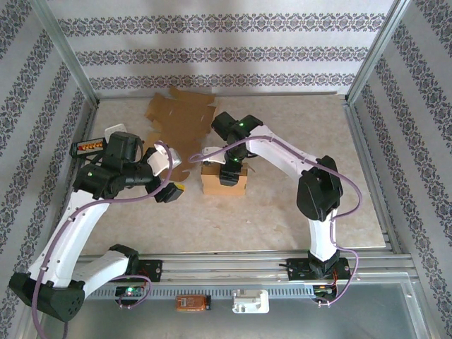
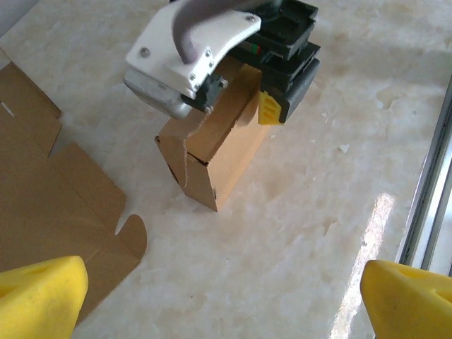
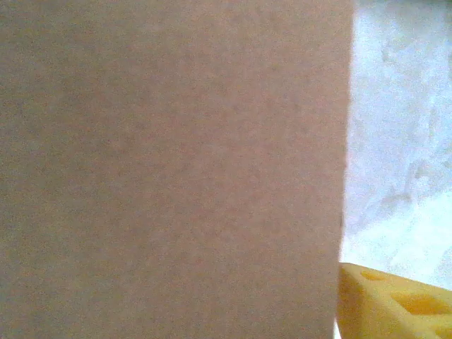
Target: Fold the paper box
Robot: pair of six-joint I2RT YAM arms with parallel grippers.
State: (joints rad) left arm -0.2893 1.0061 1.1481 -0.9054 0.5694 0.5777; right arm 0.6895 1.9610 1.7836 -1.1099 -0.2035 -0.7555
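Note:
The brown paper box (image 1: 224, 185) stands folded up at mid-table; in the left wrist view the paper box (image 2: 226, 152) has a torn-looking seam on its near corner. My right gripper (image 1: 232, 171) points down onto its top. One yellow pad (image 2: 268, 107) lies beside the box's right face, while the other finger is hidden behind the white wrist housing. In the right wrist view the cardboard wall (image 3: 169, 162) sits close up, with one yellow fingertip (image 3: 395, 304) at its lower right. My left gripper (image 1: 169, 176) stands wide open to the left of the box, apart from it, its yellow fingertips (image 2: 39, 293) holding nothing.
Flat unfolded cardboard sheets (image 1: 180, 116) lie at the back left, one reaching close to my left gripper (image 2: 49, 191). A small orange-and-black item (image 1: 90, 146) sits at the left wall. Metal frame rails (image 1: 367, 155) bound the table; an orange device (image 1: 192, 303) rests on the front rail.

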